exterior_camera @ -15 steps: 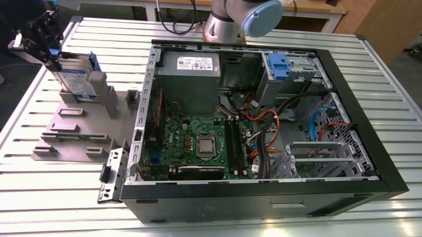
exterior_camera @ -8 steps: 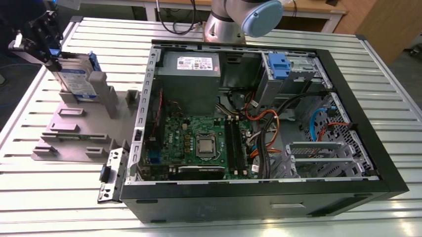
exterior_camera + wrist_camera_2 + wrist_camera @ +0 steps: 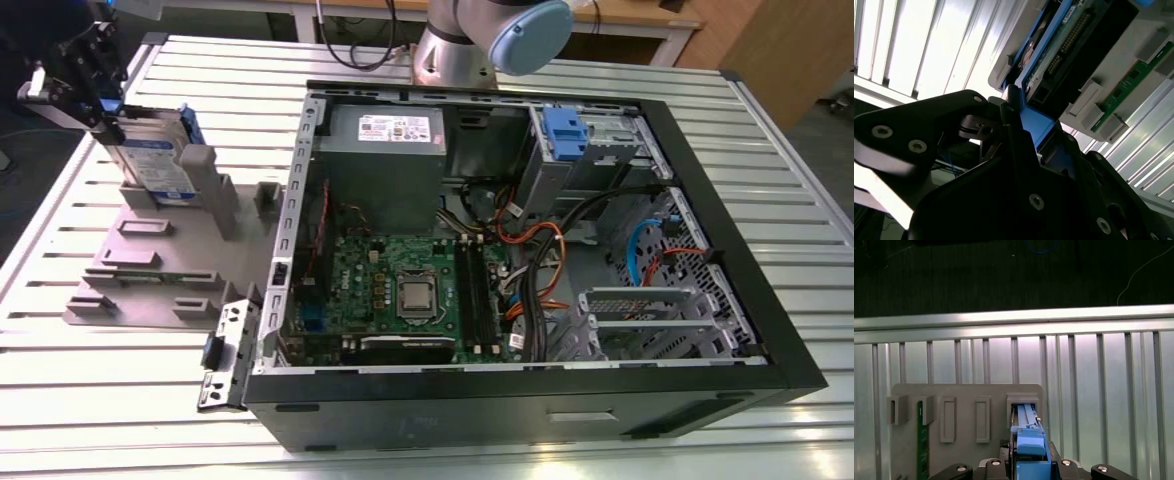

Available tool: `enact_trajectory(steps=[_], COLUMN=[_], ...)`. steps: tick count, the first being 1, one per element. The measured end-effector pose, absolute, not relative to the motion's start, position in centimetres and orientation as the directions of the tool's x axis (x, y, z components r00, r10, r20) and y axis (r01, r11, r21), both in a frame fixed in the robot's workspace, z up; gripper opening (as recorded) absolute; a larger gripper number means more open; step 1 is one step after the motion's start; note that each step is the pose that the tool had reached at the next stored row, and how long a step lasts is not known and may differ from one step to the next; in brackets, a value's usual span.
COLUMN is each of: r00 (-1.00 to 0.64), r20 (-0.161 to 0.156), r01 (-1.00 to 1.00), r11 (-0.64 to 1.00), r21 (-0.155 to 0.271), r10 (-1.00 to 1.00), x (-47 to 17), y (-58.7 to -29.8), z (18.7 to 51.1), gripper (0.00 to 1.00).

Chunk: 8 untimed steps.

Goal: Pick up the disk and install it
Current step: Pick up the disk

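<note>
Silver metal disk (image 3: 144, 160), blue plastic rails; ribbed shiny metal table (image 3: 120, 400); matt grey plastic fixture (image 3: 187, 270).

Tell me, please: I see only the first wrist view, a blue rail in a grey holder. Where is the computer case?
Observer: In the exterior view, the open computer case lies at the exterior view's right of the grey holder.
Operator: Is the disk in the holder?
Observer: Yes, the disk stands upright in it, the end effector at its top.
Operator: Has the case a drive cage?
Observer: Yes, a silver cage with a blue latch, at its far side.
</note>
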<state>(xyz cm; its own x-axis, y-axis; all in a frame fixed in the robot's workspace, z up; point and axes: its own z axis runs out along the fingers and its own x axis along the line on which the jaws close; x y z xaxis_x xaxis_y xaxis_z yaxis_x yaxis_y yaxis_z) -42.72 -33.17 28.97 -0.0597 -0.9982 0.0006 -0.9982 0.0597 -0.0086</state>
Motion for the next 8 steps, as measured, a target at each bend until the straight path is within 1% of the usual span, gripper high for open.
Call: enact_trajectory(steps=[8], r00=[-0.061], r20=[0.001], r01=[-0.998], r11=[0.061], r21=[-0.009], r10=[-0.998], x=[-42.72], y=[-33.17], z=[28.98], gripper=[0.36])
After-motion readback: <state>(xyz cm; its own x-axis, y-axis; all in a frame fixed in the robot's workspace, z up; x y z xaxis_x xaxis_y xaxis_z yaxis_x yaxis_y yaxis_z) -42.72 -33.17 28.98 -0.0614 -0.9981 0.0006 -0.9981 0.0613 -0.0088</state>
